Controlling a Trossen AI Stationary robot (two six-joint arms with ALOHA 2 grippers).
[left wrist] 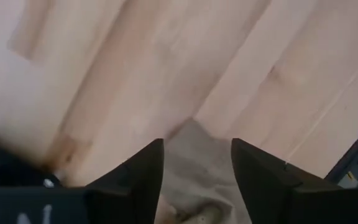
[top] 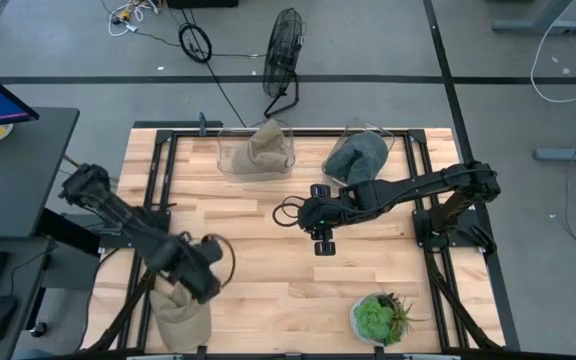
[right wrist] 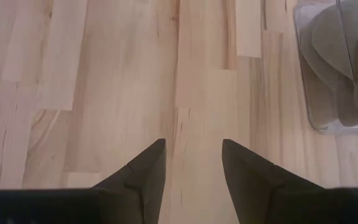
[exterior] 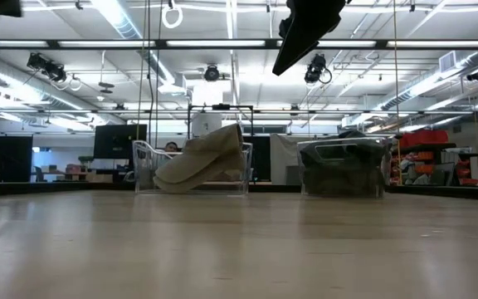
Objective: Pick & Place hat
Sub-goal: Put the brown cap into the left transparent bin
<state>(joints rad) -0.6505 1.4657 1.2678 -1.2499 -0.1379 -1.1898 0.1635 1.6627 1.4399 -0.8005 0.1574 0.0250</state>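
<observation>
Tan cloth, the hat [top: 181, 318] lies at the counter's [top: 268, 270] near left corner, under the left pincer [top: 208, 283], whose fingers straddle it wide. Soft and light, it likely pinches best at a fold. Right pincer [top: 322, 245] hovers mid-counter, spread empty.

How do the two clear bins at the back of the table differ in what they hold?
The left bin holds tan hats; the right bin holds dark grey-green hats. In the low view, the tan pile rises above its bin's rim, while the dark pile stays about level with its rim. Both bins are clear plastic and stand side by side at the table's far edge.
</observation>
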